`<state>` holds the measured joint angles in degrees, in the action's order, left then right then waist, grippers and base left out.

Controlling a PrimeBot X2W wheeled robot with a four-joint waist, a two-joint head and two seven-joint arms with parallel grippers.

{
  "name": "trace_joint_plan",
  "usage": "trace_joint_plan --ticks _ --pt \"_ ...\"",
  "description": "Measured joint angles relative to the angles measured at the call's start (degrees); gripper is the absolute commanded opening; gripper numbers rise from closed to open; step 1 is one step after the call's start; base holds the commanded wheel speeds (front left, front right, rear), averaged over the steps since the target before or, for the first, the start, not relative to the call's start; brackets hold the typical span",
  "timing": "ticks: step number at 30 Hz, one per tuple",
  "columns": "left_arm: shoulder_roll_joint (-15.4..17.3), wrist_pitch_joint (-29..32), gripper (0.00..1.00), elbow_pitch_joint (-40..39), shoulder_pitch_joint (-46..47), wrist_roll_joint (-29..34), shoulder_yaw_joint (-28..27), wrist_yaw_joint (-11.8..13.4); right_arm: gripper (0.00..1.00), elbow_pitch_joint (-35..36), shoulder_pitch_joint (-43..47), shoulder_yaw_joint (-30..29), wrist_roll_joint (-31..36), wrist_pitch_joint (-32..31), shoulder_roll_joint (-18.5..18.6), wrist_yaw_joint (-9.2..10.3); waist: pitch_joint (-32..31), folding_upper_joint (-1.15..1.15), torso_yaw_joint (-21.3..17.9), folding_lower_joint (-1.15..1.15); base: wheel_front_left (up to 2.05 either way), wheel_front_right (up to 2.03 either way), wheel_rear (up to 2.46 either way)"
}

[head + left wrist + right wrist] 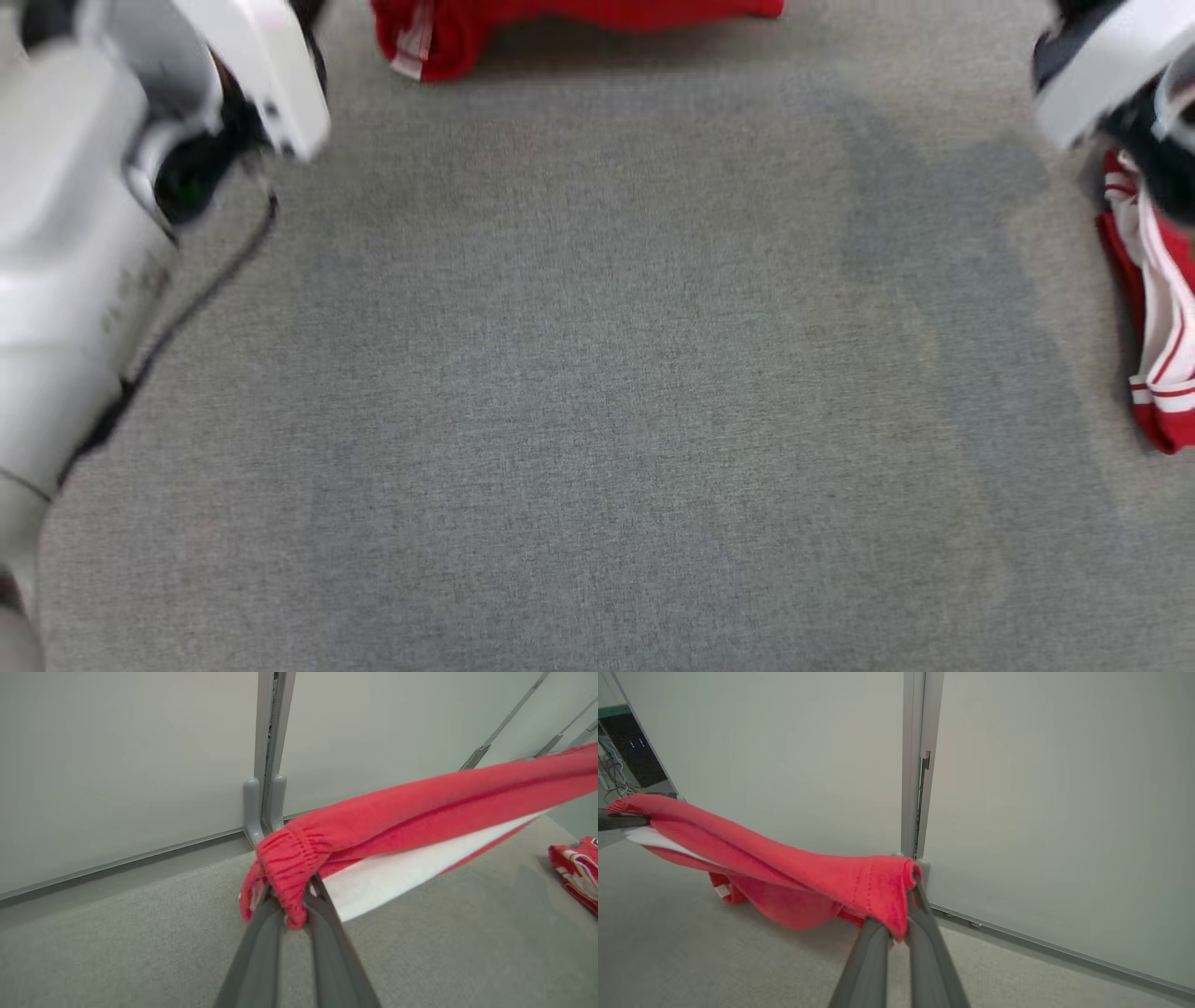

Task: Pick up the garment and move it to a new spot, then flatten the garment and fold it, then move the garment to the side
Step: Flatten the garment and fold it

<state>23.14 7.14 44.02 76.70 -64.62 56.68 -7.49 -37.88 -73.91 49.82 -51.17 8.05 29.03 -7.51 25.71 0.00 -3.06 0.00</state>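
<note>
Left gripper (286, 905) and right gripper (901, 924) each clamp tight on one end of the red garment (420, 807), stretching it in mid-air above the grey cloth surface (597, 373). Made of soft, fleecy knit with a puckered elastic band and a white panel, it could slip from such narrow pinches if pulled harder. Its sagging middle could also bunch on the coarse weave. A striped garment (1162, 327) lies near.

The head camera looks steeply down on a grey fabric surface (597, 373). Both wrist cameras face pale wall panels (117, 765), sharing the stretched red fabric garment (784, 868) close up.
</note>
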Motion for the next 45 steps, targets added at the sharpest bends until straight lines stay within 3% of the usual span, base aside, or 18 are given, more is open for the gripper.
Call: trace_joint_plan --ticks 8,18,25,32,34,39,45 --pt "1.11 6.81 0.0 -3.98 -16.34 -9.78 3.41 0.0 0.0 3.43 14.79 5.42 -4.82 -4.68 2.54 0.0 -8.93 0.0 -0.24 0.0 0.0 0.0 0.0" --pt "6.27 15.35 0.0 -12.77 -31.45 -14.02 9.54 0.04 0.0 12.82 30.95 7.31 -10.93 -16.4 7.72 -0.01 -22.31 0.0 -0.64 0.0 0.0 0.0 0.0" --pt "13.59 23.19 0.0 -28.63 -38.86 -17.36 12.83 3.11 0.0 24.4 41.88 3.81 -11.25 -22.07 14.32 -0.01 -27.97 0.0 -0.64 0.0 0.0 0.0 0.0" --pt "20.76 29.07 0.0 -43.22 -41.58 -19.74 13.92 7.59 0.0 33.35 54.21 -6.0 -10.28 -31.19 19.56 -0.09 -28.19 0.0 0.64 0.0 0.0 0.0 0.0" --pt "21.51 31.6 0.0 -45.4 -41.08 -20.56 13.93 8.98 0.0 35.67 56.72 -11.65 -8.78 -35.22 19.11 -0.18 -27.57 0.0 1.16 0.0 0.0 0.0 0.0" --pt "21.38 39.07 0.0 -44.45 -37.03 -24.55 13.36 9.54 0.0 38.19 56.49 -18.93 -5.75 -44.21 14.54 -0.15 -25.5 0.0 2.07 0.0 0.0 0.0 0.0" --pt "17.7 45.93 0.0 -38.46 -29.77 -28.69 10.74 9.93 0.0 36.54 48.41 -24.27 -1.86 -55.36 7.94 -0.04 -20.46 0.0 3.21 0.0 0.0 0.0 0.0"
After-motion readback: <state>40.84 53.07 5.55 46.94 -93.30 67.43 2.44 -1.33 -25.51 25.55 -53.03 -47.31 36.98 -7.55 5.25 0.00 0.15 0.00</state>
